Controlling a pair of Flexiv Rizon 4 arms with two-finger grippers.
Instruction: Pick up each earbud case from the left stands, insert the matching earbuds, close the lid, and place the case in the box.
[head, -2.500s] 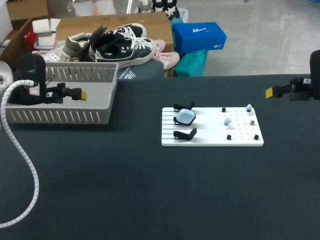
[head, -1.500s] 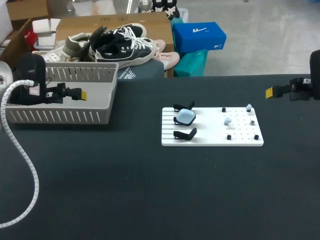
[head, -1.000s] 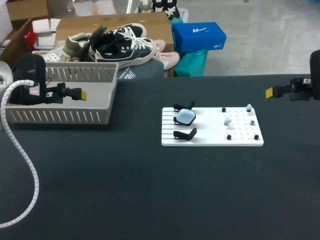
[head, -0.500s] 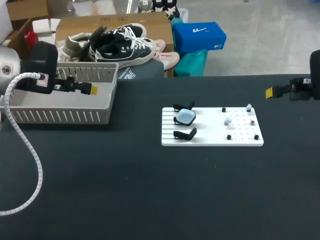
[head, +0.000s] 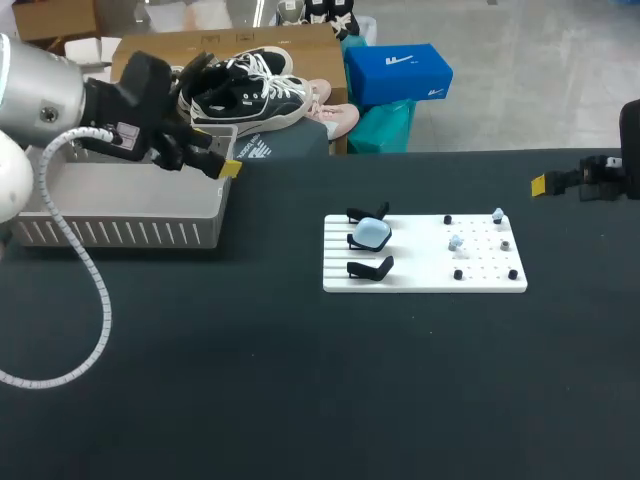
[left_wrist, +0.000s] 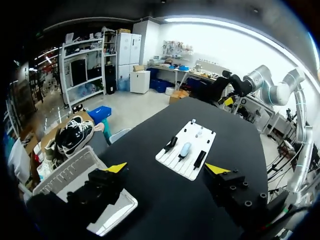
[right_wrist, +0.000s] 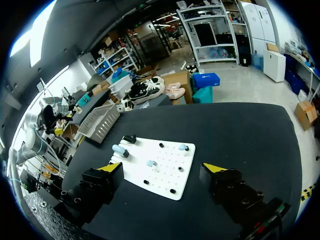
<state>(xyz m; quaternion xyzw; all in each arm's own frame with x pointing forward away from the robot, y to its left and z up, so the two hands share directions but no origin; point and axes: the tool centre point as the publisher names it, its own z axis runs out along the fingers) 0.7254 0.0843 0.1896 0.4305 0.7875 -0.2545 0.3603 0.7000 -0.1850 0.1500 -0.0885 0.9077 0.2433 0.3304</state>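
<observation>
**Claw status: both spread, neither carrying anything; case seated on its stand**

The left claw (left_wrist: 166, 168) is spread wide, with nothing between its yellow tips. In the head view the left claw (head: 230, 168) hangs at the far right corner of the grey basket (head: 120, 232) and points right, toward the white board (head: 420, 262).

The right claw (right_wrist: 161, 166) is likewise spread wide and holds nothing. In the head view the right claw (head: 540, 184) sits over the far right part of the black surface (head: 300, 380), well apart from the board. Its fingers point left.

The board lies flat near the middle of the surface, long axis left to right in the head view.

- **Earbud case.** The pale blue earbud case (head: 372, 234) rests on the middle stand at the board's left end, between two black stands (head: 370, 268).
- **Case orientation.** In the left wrist view the earbud case (left_wrist: 184, 149) shows as an oblong. Its long axis runs parallel to the stands beside it and along the board's long side.
- **Case and claws.** Neither claw touches the case.
- **Earbuds.** Two pale earbuds (head: 456, 242) stand on the right half of the board, among small black pegs (head: 458, 274). One is near the far right corner and one is nearer the middle.

In the right wrist view the case (right_wrist: 119, 149) lies at the board end nearer the basket (right_wrist: 100, 122).
</observation>
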